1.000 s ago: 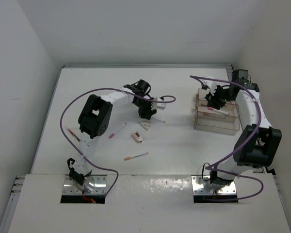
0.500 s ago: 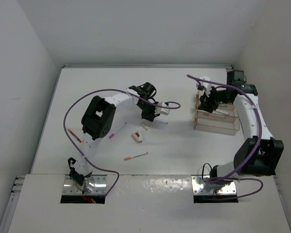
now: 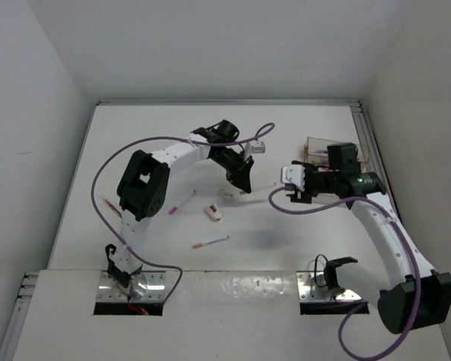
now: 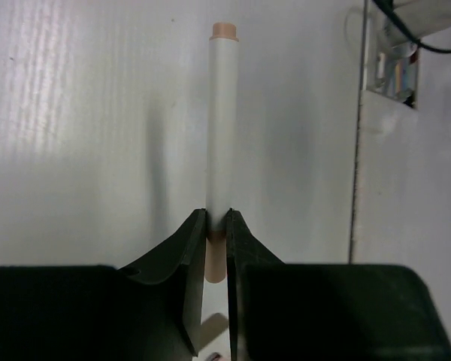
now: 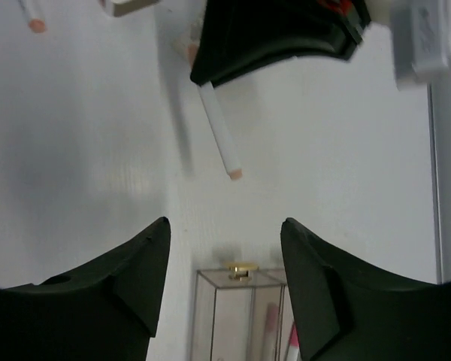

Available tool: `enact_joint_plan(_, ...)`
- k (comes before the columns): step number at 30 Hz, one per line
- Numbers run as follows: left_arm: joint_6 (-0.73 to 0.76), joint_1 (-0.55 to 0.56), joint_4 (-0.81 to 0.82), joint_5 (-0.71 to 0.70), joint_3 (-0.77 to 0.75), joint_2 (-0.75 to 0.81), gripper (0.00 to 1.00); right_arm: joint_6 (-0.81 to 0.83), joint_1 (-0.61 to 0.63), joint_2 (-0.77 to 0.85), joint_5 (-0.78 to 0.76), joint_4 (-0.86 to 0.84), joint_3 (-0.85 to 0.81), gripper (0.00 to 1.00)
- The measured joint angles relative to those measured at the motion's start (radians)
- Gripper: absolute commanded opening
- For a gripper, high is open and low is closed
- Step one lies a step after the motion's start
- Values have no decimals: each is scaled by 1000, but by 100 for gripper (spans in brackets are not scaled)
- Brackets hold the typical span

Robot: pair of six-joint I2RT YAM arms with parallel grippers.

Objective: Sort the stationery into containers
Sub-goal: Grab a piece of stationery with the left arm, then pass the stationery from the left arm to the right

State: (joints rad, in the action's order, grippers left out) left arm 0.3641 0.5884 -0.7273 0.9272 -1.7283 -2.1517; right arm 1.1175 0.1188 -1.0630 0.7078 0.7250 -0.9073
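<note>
Your left gripper [image 4: 216, 219] pinches a white pen [image 4: 221, 120] at mid-table. Your right gripper [image 5: 224, 226] hangs empty, jaws spread, near the clear box [image 3: 314, 143] at the far right.

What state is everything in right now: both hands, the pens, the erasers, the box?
left hand, shut on the white pen.
white pen, gripped at one end, lifted.
right hand, open and empty.
clear box, some pens inside.
pink-capped pen, lying loose.
nearest pen, lying loose.
red pen, lying loose.
nearer eraser, lying loose.
farther eraser, lying loose.
</note>
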Motion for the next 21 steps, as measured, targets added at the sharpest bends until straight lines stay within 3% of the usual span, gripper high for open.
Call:
enact_joint_plan(12, -199, 62, 57, 41, 60, 53, 0, 116, 318, -60, -192, -46, 21, 62)
enact_joint_plan(21, -255, 68, 88, 105, 84, 56, 0, 148, 398, -188, -305, -69, 24, 55)
